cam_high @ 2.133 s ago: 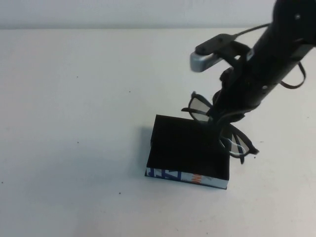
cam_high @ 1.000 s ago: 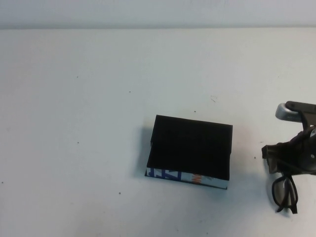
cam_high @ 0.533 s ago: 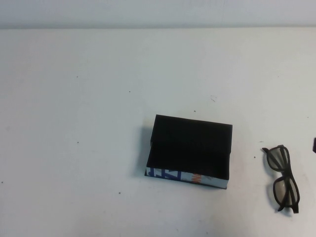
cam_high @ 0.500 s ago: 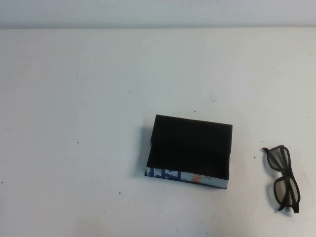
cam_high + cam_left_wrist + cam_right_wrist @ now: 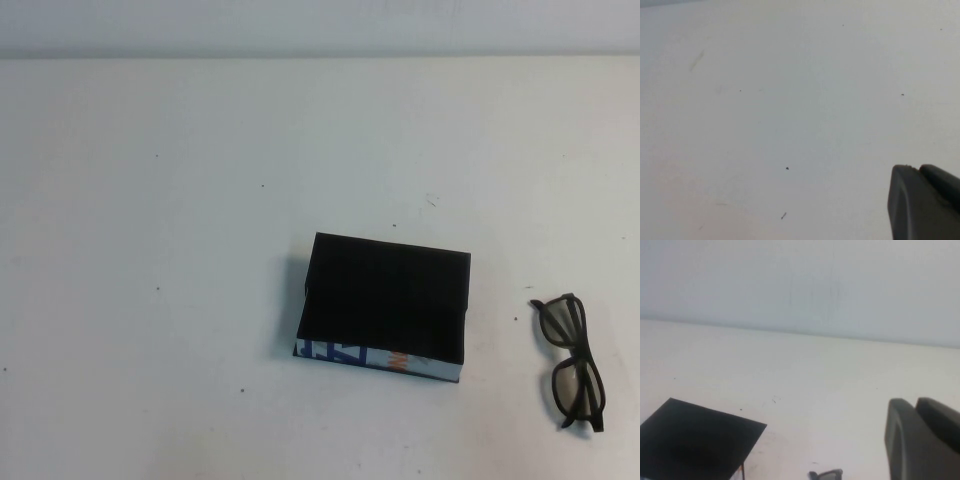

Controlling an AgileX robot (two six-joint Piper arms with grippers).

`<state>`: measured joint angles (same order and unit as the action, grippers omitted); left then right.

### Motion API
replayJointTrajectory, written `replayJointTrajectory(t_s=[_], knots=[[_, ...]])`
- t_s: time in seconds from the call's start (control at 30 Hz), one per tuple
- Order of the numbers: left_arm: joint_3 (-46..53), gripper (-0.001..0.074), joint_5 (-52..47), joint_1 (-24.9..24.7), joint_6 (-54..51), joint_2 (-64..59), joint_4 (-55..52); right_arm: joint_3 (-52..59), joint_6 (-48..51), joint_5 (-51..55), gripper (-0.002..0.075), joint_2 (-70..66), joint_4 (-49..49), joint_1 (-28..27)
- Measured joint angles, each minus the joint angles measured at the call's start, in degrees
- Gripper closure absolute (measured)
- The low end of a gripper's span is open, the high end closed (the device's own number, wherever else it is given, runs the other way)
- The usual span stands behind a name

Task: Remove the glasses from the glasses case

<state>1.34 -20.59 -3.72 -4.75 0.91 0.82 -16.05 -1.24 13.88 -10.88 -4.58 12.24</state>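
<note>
The glasses case is a black box with a white printed front edge, lying open in the middle of the table. The black-framed glasses lie on the table to the right of the case, apart from it, with nothing holding them. Neither arm shows in the high view. My right gripper is shut and empty, raised to the right of the case, and a bit of the glasses shows at that view's edge. My left gripper is shut and empty over bare table.
The white table has only small dark specks on it. A pale wall rises behind its far edge.
My right gripper carried the glasses from the case to the right, let them go on the table and drew back out of the high view. The case has not moved.
</note>
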Motion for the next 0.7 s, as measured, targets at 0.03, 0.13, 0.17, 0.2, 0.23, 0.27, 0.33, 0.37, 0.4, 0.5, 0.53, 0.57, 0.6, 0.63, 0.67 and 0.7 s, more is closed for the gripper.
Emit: replayJointTrajectory(t_s=[0.03, 0.13, 0.17, 0.2, 0.23, 0.27, 0.33, 0.37, 0.4, 0.5, 0.53, 0.57, 0.6, 0.63, 0.67, 0.7], knots=[[0.0, 0.0739, 0.0, 0.0, 0.0, 0.0, 0.0, 1.5, 0.0, -0.1, 0.0723, 1.3, 0.0, 0.0], [0.0, 0.0739, 0.0, 0.0, 0.0, 0.0, 0.0, 5.8, 0.0, 1.6, 0.0736, 4.3, 1.1, -1.5], [0.0, 0.0739, 0.0, 0.0, 0.0, 0.0, 0.0, 7.1, 0.0, 1.9, 0.0738, 5.1, 1.6, -2.4], [0.0, 0.0739, 0.0, 0.0, 0.0, 0.0, 0.0, 8.8, 0.0, 1.9, 0.0739, 6.1, 2.4, -3.8], [0.0, 0.0739, 0.0, 0.0, 0.0, 0.0, 0.0, 10.6, 0.0, 1.6, 0.0741, 7.3, 3.3, -5.3], [0.0, 0.0739, 0.0, 0.0, 0.0, 0.0, 0.0, 12.3, 0.0, 1.2, 0.0741, 8.1, 4.1, -6.9], [0.0, 0.0739, 0.0, 0.0, 0.0, 0.0, 0.0, 15.6, 0.0, -0.2, 0.0742, 10.3, 6.0, -9.3], [0.0, 0.0739, 0.0, 0.0, 0.0, 0.0, 0.0, 16.5, 0.0, -0.6, 0.0742, 10.9, 6.5, -9.9], [0.0, 0.074, 0.0, 0.0, 0.0, 0.0, 0.0, 17.1, 0.0, -0.8, 0.0742, 11.2, 6.9, -10.4], [0.0, 0.0739, 0.0, 0.0, 0.0, 0.0, 0.0, 17.5, 0.0, 1.0, 0.0742, 11.3, 8.1, -10.5], [0.0, 0.0739, 0.0, 0.0, 0.0, 0.0, 0.0, 17.6, 0.0, 2.0, 0.0742, 11.3, 8.5, -10.5], [0.0, 0.0739, 0.0, 0.0, 0.0, 0.0, 0.0, 17.6, 0.0, 2.7, 0.0742, 11.3, 8.7, -10.5], [0.0, 0.0739, 0.0, 0.0, 0.0, 0.0, 0.0, 17.6, 0.0, 3.2, 0.0742, 11.3, 8.8, -10.5], [0.0, 0.0739, 0.0, 0.0, 0.0, 0.0, 0.0, 17.6, 0.0, 3.6, 0.0742, 11.3, 8.8, -10.5], [0.0, 0.0739, 0.0, 0.0, 0.0, 0.0, 0.0, 17.7, 0.1, 3.7, 0.0742, 11.3, 8.8, -10.5], [0.0, 0.0739, 0.0, 0.0, 0.0, 0.0, 0.0, 17.7, 0.1, 3.9, 0.0742, 11.3, 8.8, -10.5]])
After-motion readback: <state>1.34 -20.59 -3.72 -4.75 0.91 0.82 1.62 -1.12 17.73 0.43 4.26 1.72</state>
